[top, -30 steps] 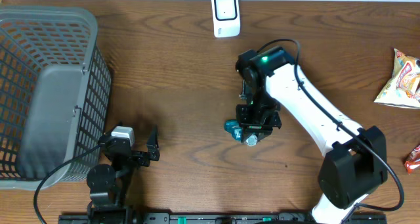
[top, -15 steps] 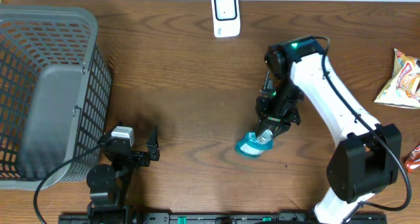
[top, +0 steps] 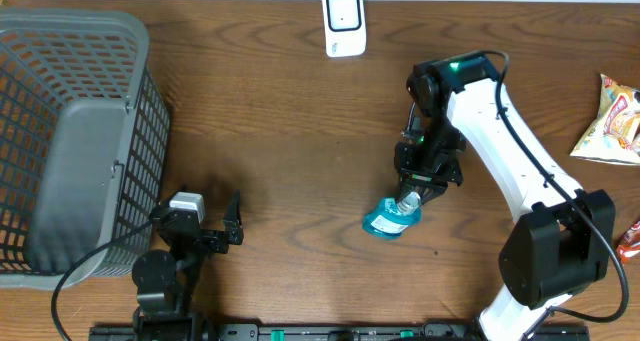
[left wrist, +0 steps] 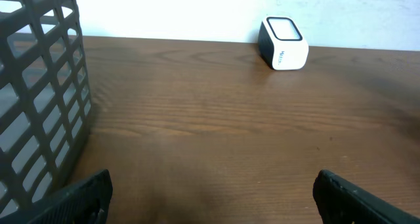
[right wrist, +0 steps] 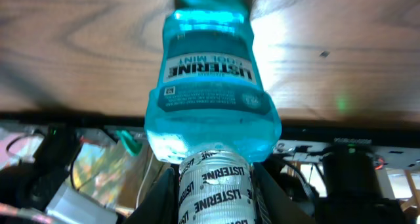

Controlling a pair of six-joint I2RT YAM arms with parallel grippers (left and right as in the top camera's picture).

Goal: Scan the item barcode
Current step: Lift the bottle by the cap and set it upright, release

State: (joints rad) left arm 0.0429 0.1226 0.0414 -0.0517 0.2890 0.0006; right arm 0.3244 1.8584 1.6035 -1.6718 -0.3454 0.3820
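A small blue mouthwash bottle (top: 385,220) with a sealed cap (right wrist: 215,184) is the item. My right gripper (top: 409,201) is shut on its cap and holds it tilted above the table's middle, body pointing toward the front left. In the right wrist view the bottle (right wrist: 211,86) fills the frame, label facing the camera. The white barcode scanner (top: 343,22) stands at the table's far edge, also seen in the left wrist view as the scanner (left wrist: 283,43). My left gripper (top: 232,221) rests open and empty at the front left.
A grey mesh basket (top: 70,141) fills the left side; its wall (left wrist: 39,92) is close to my left gripper. A snack bag (top: 612,121) and a red packet (top: 630,243) lie at the right edge.
The right arm swung right and turned the bottle over a second ago, then shifted slightly further right and back. The left arm has not moved.
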